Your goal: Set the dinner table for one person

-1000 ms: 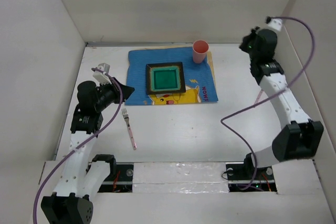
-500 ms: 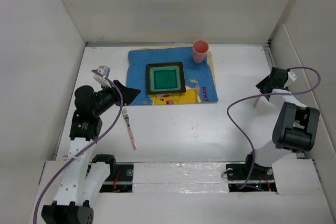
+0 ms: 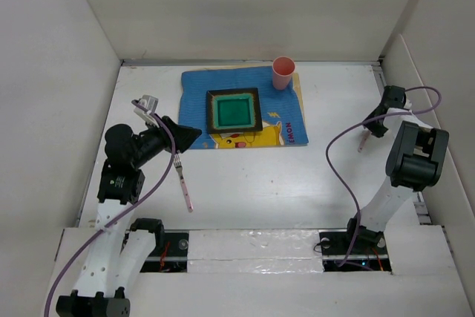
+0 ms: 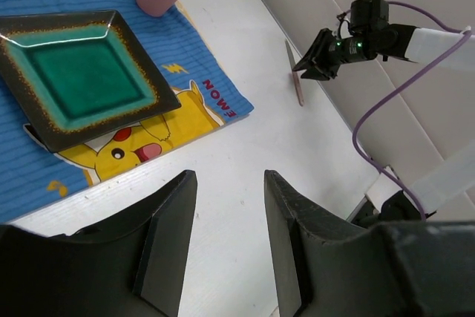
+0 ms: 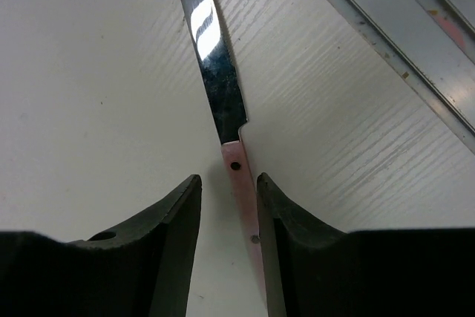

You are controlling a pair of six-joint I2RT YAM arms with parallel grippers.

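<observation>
On the white dinner table [image 3: 297,176] lies a blue cartoon mat [image 3: 286,120] with a square green plate [image 3: 234,110] and a pink cup [image 3: 283,73] on it. A pink-handled fork [image 3: 182,180] rests on the table at the front left. My left gripper [image 3: 187,136] hovers open and empty by the mat's left edge, high above the table. A pink-handled knife [image 5: 215,87] lies near the right wall. My right gripper [image 5: 227,180] is low over it and open, with the knife handle between the jaws, close to the right finger [image 5: 286,220].
White walls enclose the table on three sides. A metal rail [image 5: 401,27] runs along the right edge close to the knife. The right arm's purple cable [image 3: 338,154] loops over the right side of the table.
My right arm has swung down from high at the back right to the table's right edge, over the knife. My left gripper has edged slightly right toward the mat.
</observation>
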